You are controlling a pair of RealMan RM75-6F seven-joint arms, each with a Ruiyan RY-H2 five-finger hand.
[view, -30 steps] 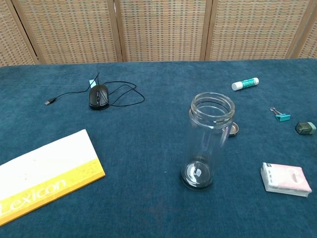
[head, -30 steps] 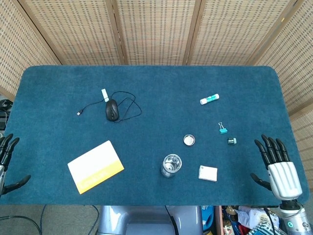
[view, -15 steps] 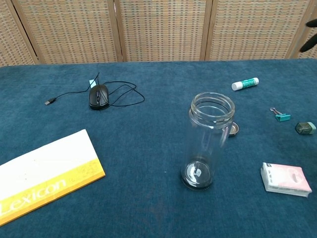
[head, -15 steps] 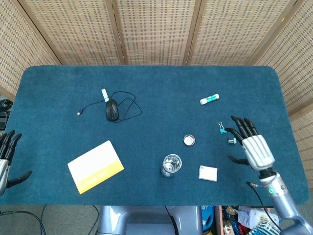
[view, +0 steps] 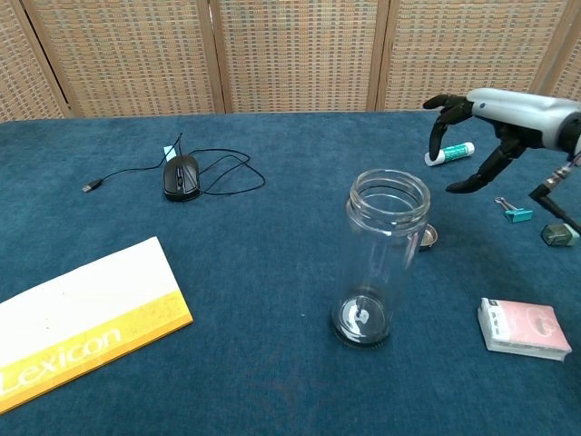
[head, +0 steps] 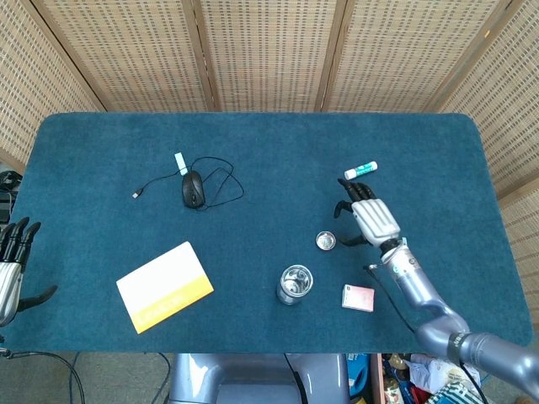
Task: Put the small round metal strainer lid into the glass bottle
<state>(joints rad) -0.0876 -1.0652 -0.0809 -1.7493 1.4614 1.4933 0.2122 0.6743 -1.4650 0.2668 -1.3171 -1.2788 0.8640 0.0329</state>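
The small round metal strainer lid [head: 326,241] lies flat on the blue cloth; in the chest view only its edge [view: 429,238] peeks out behind the bottle. An open-mouthed glass bottle [head: 295,284] [view: 377,259] stands upright just in front of the lid. Hovering above and slightly right of the lid is my right hand [head: 367,214] [view: 495,123], palm down, fingers spread and curved downward, holding nothing. My left hand [head: 10,269] hovers at the table's left front edge, fingers apart, empty.
A glue stick [head: 360,170] lies just behind the right hand. A pink-white packet [head: 358,297], a teal binder clip [view: 518,214] and a small dark object [view: 560,234] sit to the right. A mouse with cable [head: 193,188] and a yellow-white booklet [head: 164,286] lie on the left.
My right hand has swept from the table's right front corner leftward and farther back, and now hangs over the lid. The left hand has barely shifted.
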